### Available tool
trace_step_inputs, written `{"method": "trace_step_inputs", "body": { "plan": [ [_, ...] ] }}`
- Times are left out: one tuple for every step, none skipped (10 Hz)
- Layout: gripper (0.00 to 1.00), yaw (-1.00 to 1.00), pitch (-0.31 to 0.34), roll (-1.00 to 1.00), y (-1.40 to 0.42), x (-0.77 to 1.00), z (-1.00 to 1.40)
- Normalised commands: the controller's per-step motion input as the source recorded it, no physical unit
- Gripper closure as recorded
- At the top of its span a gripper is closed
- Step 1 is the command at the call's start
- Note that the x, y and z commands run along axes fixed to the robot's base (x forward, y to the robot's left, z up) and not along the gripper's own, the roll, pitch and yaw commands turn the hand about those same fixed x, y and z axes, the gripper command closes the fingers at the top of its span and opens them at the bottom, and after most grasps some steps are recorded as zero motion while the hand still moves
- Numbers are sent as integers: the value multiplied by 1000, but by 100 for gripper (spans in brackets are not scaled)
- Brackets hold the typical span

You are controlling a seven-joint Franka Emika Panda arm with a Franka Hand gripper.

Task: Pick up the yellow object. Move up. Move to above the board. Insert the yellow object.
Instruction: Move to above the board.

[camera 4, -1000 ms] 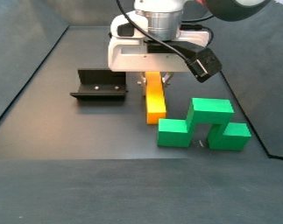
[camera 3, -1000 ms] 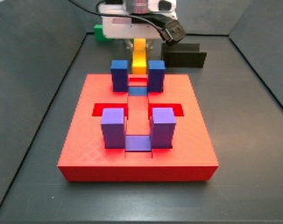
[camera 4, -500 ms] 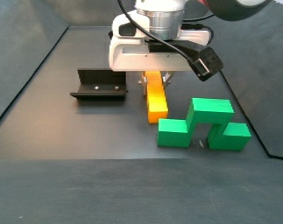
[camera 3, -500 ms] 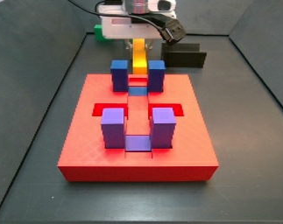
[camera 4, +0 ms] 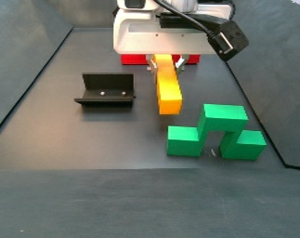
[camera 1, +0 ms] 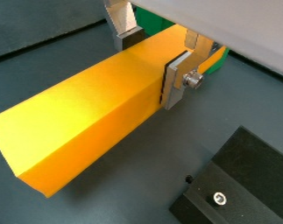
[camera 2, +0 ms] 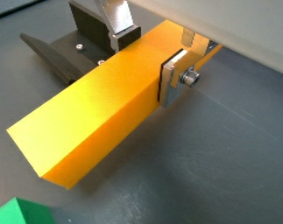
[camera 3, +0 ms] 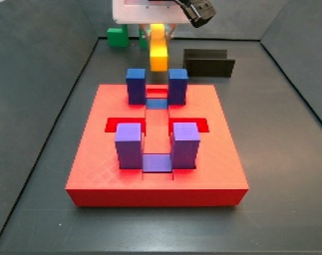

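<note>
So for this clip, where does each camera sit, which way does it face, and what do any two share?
Wrist views: both ride above the gripper, looking down along the yellow object clamped between the fingers; both catch the fixture.
Side view: faces across the board toward the gripper.
Side view: looks over the green blocks and fixture.
All four share the yellow object.

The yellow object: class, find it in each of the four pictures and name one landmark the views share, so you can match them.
Wrist view: the yellow object runs diagonally, clamped between the gripper fingers.
Wrist view: the same bar, again held near its middle.
Side view: foreshortened, hanging under the gripper beyond the board.
Side view: lifted off the floor, left of the green blocks.
Shared landmark: the fixture.
</note>
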Motion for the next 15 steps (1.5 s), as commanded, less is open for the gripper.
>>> {"method": "trace_step_inputs", "body": {
  "plan": [
    [100, 2, 16, -1, -1, -11, 1400],
    [100, -2, 30, 17, -1, -38, 1400],
    [100, 5, 0, 41, -1, -21, 1400],
    [100, 7, 20, 46, -2, -2, 1400],
    [100, 4, 56, 29, -3, -11, 1400],
    [100, 6, 53, 23, -6, -11, 1400],
    [100, 2, 48, 23, -8, 18, 1400],
    [100, 6, 75, 16, -4, 37, 399],
    [100, -242, 350, -100, -1400, -13, 209],
    [100, -241, 330, -103, -1400, -14, 193],
    [100, -108, 269, -40, -1400, -11, 212],
    [100, -67, 201, -64, -1400, -2, 206],
    [100, -28, 144, -17, -1400, 10, 207],
    [100, -10, 135, -2, -1400, 18, 212],
    [100, -2, 136, -20, -1400, 53, 224]
  ]
}}
